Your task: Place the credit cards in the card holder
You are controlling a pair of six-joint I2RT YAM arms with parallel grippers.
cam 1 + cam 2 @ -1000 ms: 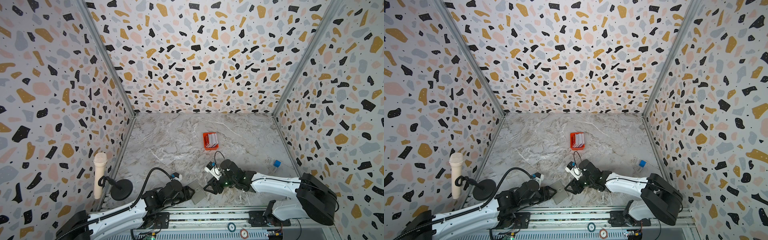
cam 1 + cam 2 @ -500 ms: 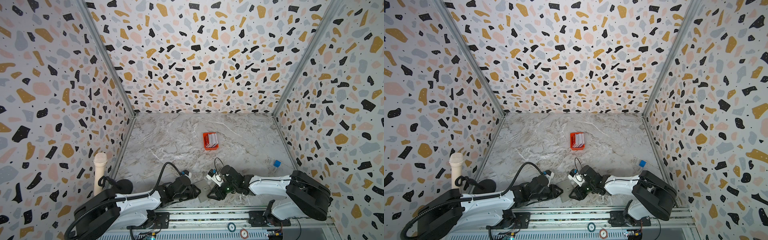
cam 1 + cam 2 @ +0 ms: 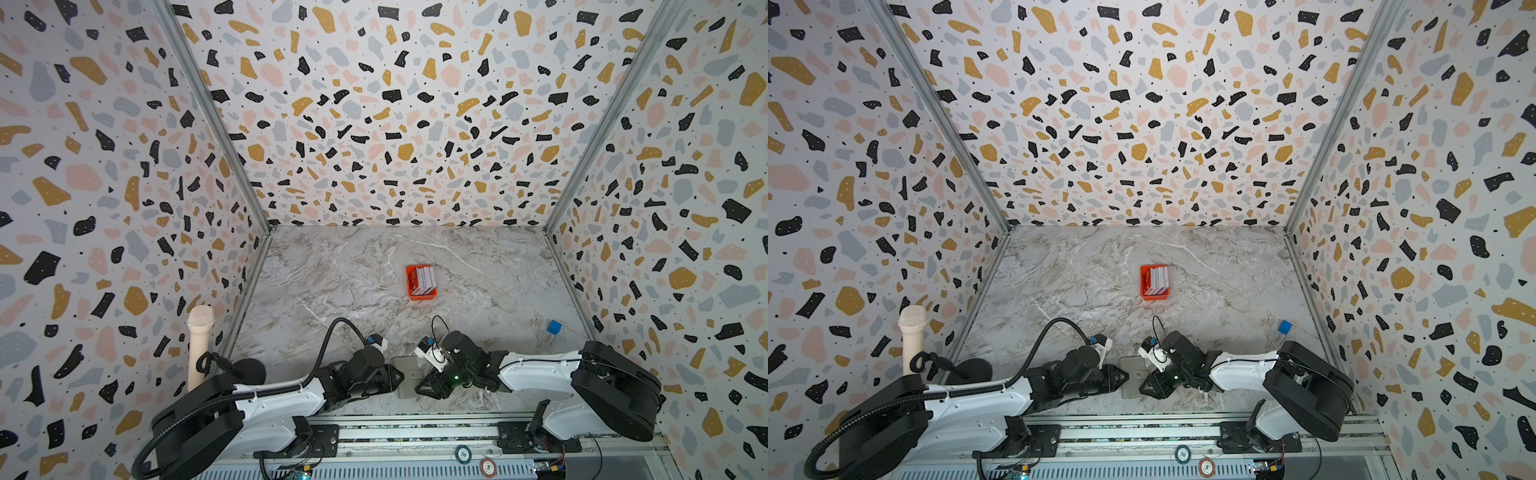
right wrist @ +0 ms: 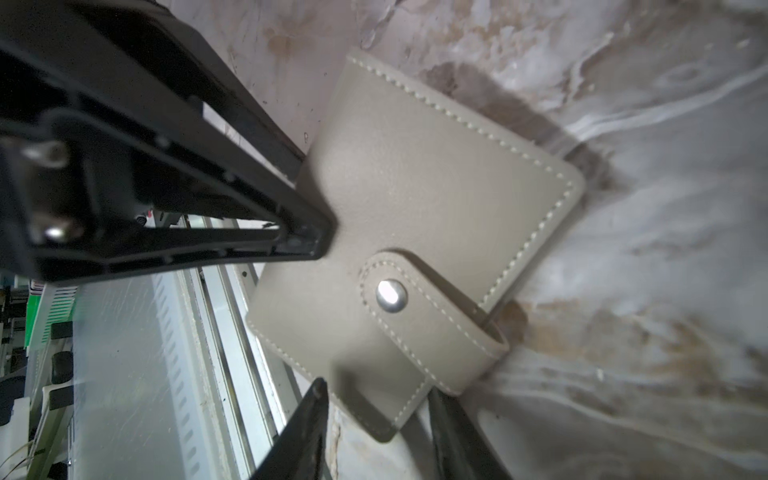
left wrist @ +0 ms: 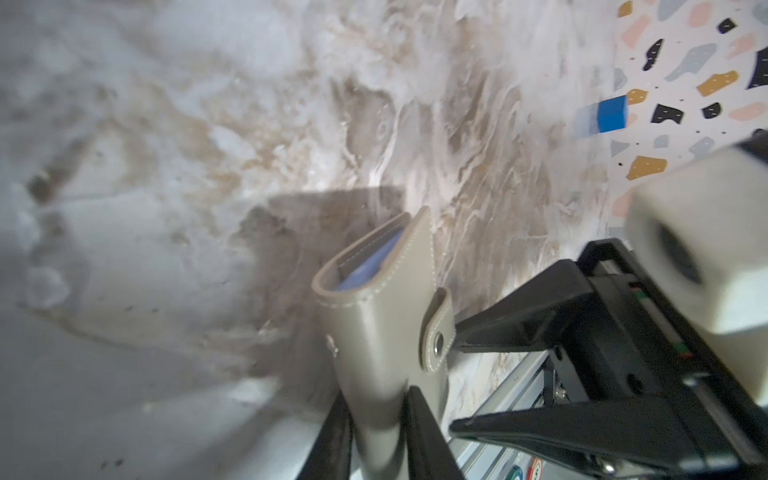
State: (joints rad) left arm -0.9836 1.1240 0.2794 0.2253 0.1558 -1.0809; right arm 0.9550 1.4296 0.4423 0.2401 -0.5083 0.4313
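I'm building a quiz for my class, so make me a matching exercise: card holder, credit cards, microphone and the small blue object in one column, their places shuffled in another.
Things:
1. card holder
2. credit cards
3. microphone
4. blue object

Places:
A. standing in the orange tray
B. close to the right wall
C. between the left gripper and the right gripper
D. near-left corner, on a stand

Pairs: 1-C, 2-A, 3-D, 4-B.
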